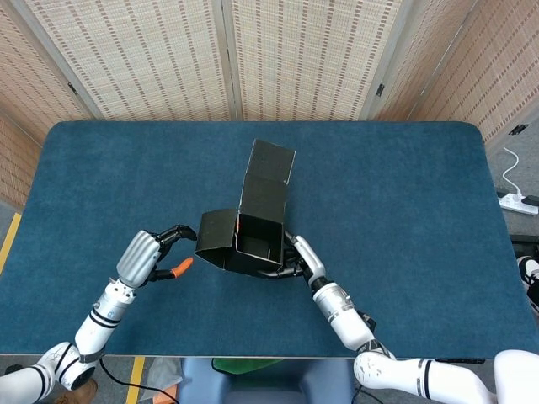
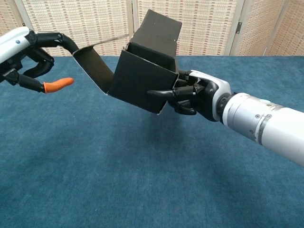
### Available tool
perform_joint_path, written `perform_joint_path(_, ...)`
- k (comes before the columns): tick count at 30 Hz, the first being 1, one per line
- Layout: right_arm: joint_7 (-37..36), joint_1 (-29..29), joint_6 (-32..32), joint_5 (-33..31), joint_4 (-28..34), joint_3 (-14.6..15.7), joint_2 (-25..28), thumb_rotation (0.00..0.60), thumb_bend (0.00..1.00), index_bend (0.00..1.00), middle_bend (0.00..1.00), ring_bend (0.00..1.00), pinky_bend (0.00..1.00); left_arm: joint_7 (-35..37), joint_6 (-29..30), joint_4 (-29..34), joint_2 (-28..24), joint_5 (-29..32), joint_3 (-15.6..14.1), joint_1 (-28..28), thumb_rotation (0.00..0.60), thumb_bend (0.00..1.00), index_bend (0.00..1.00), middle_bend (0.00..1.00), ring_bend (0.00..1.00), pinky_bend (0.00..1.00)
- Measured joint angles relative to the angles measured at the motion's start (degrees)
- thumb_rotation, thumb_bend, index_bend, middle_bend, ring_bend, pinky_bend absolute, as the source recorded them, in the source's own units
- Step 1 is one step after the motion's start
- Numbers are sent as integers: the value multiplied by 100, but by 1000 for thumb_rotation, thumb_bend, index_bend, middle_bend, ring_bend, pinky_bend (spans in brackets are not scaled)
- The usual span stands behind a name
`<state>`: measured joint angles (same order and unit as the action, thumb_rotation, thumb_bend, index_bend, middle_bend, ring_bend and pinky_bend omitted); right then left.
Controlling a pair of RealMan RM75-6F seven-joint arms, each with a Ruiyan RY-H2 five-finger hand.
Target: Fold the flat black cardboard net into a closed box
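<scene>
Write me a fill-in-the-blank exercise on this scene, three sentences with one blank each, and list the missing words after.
1. The half-folded black box is gripped by the robot's ____ hand.
2. The left hand touches the box's side flap and has one fingertip coloured ____.
3. The table under the box is covered in ____ cloth.

Missing words: right; orange; blue

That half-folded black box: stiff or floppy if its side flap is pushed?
Likely light: the right hand alone holds the box up off the table. Its panels look flat, so probably stiff board hinging only at creases. The side flap the left hand touches would likely swing, not bend.
</scene>
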<state>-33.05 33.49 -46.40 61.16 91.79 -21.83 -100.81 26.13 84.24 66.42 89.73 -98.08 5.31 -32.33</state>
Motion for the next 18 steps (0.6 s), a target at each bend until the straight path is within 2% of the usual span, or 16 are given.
perform_joint_path(6, -5, 17, -43, 134, -102, 141, -156, 600, 186, 553, 665, 783, 1000, -185, 216, -17, 41, -269, -9, -146, 600, 334, 432, 480, 890, 939)
perform_joint_path(14, 26, 74, -39, 325, -248, 287, -293, 600, 186, 553, 664, 782, 1000, -587, 212, -264, 75, -546, -83, -384, 600, 335, 422, 465, 885, 938)
perform_joint_path(18, 53, 107, -36, 416, -360, 350, -346, 600, 186, 553, 664, 782, 1000, -777, 184, -395, 44, -666, -142, -513, 600, 334, 393, 424, 874, 938)
